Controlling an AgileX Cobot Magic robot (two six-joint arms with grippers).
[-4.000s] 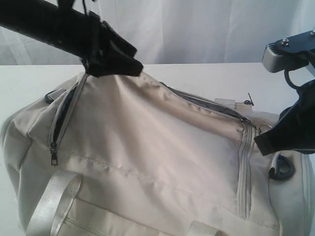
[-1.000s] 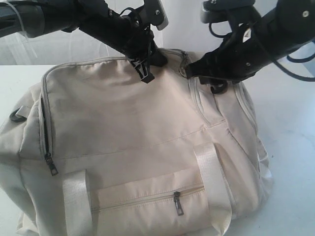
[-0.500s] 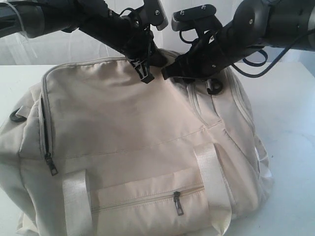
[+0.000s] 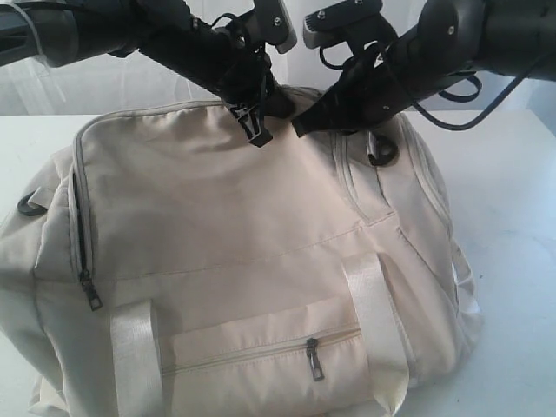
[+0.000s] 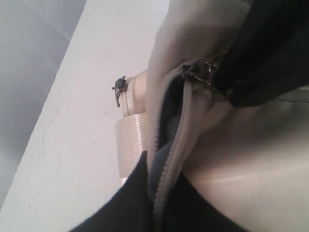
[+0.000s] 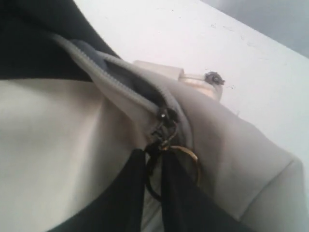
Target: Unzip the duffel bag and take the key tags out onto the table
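The cream duffel bag fills the table. My left gripper is at the bag's top ridge, shut on the zipper edge; the zipper tape and grey lining run between its black fingers. My right gripper sits right beside it, its jaws drawn close around the metal ring on the top zipper pull. The same pull shows in the left wrist view, under the right gripper. The zipper is parted a little beyond the pull. The key tags are hidden.
A front pocket with its own zipper pull faces the camera, between two pale webbing straps. A side zipper pull hangs at the left end. A black D-ring hangs under the right arm. A white curtain stands behind the table.
The right gripper has moved left along the bag's top toward the left gripper and closed around the zipper ring. The left gripper has moved and closed on the zipper edge.
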